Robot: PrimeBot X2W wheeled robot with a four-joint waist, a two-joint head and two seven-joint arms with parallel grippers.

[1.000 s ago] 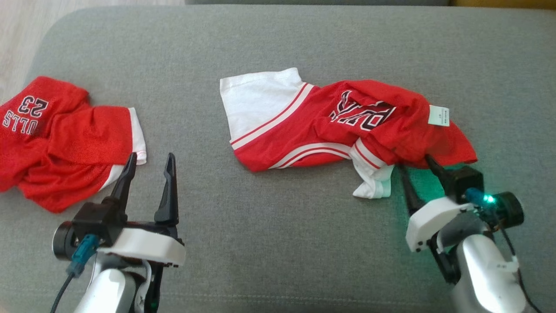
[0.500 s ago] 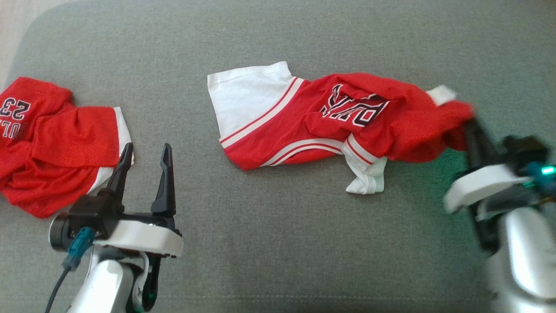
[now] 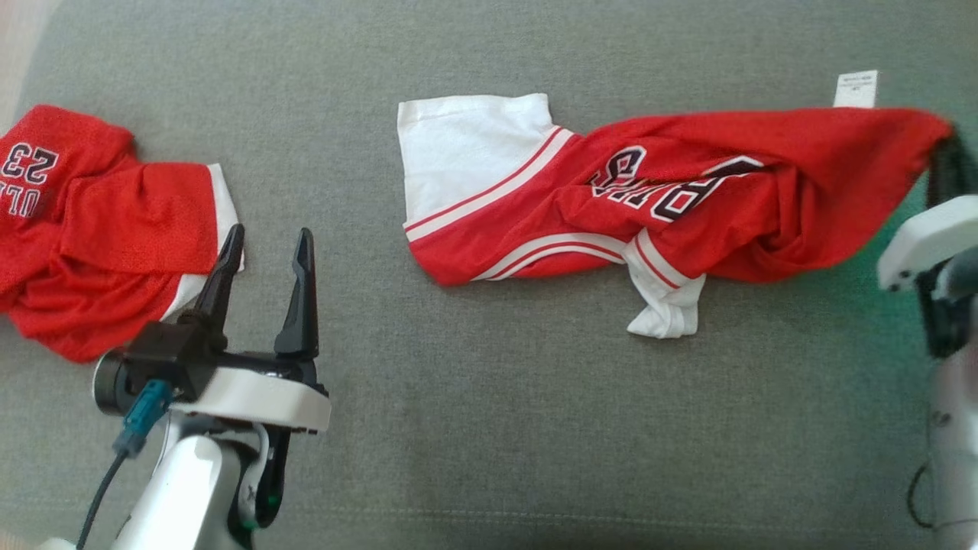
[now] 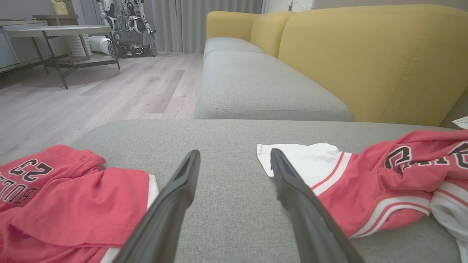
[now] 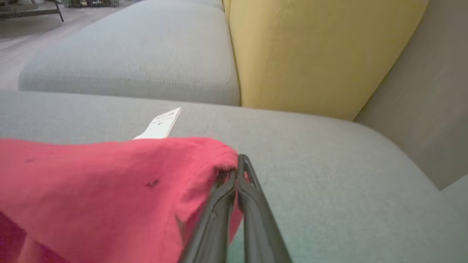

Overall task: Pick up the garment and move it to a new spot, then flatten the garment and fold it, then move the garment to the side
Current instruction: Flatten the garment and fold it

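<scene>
right hand (image 3: 947, 153) clamped on garment (image 3: 764, 206) corner | left hand (image 3: 270, 237) spread, beside second jersey (image 3: 114, 229)

My right gripper (image 3: 946, 156), open a second ago, now pinches the garment (image 3: 764, 153) by its red edge, stretching it toward the frame's right side.

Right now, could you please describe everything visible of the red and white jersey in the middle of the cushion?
The jersey is red fabric with a white sleeve at its left end, white stripes and dark, white-edged lettering partly lost in folds. It lies wrinkled and drawn out lengthwise on the grey cushion, a bunched white piece at its near edge and a white label poking out near its right end. The right gripper is shut on that right corner.
</scene>
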